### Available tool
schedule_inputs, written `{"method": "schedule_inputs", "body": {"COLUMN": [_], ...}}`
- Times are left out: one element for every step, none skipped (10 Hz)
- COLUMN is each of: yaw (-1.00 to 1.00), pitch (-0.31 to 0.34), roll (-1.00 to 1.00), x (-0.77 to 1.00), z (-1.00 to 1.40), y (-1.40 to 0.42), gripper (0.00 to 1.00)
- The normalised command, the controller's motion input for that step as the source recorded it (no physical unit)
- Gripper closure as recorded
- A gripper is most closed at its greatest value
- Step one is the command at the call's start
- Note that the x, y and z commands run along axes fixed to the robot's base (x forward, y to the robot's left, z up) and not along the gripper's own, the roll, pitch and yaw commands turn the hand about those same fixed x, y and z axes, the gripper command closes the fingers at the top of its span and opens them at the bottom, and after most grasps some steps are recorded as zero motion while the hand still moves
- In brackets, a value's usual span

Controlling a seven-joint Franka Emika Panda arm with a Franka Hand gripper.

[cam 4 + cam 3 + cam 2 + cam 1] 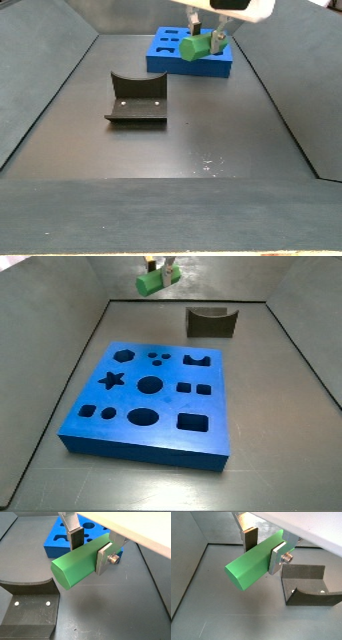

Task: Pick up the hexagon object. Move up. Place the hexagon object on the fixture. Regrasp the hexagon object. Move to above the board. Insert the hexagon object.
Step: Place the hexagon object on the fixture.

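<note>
My gripper (262, 551) is shut on the hexagon object (250, 566), a bright green bar that sticks out sideways from between the silver fingers (277, 558). Both wrist views show this; the bar (75, 566) hangs in the air above the grey floor. In a side view the gripper (158, 270) holds the bar (151, 282) high, apart from the fixture (210, 323). The dark notched fixture (136, 98) stands empty on the floor. The blue board (150, 394) with its shaped holes lies flat, also seen in a wrist view (59, 541).
Grey walls (80, 316) enclose the dark floor (174, 150) on several sides. The fixture also shows close by in both wrist views (309, 587) (30, 607).
</note>
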Motion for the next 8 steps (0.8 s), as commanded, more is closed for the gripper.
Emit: {"method": "schedule_inputs", "body": {"yaw": [-0.05,-0.05,-0.05,-0.05,-0.05,-0.05,-0.05,1.00], "pitch": [0.060,0.059,0.063,0.062,0.059,0.059,0.063,0.158], "roll": [-0.19,-0.19,-0.18,-0.19,-0.19,-0.19,-0.19,-0.15], "x": [-0.03,-0.03,-0.03,-0.03,-0.03,-0.03,-0.02,1.00], "z": [0.60,0.56,0.48,0.44,0.33,0.28,0.19,0.34], "y": [0.01,0.01,0.01,0.00,0.01,0.01,0.01,-0.09], "gripper": [1.00,1.00,1.00,1.00,1.00,1.00,1.00,1.00]}}
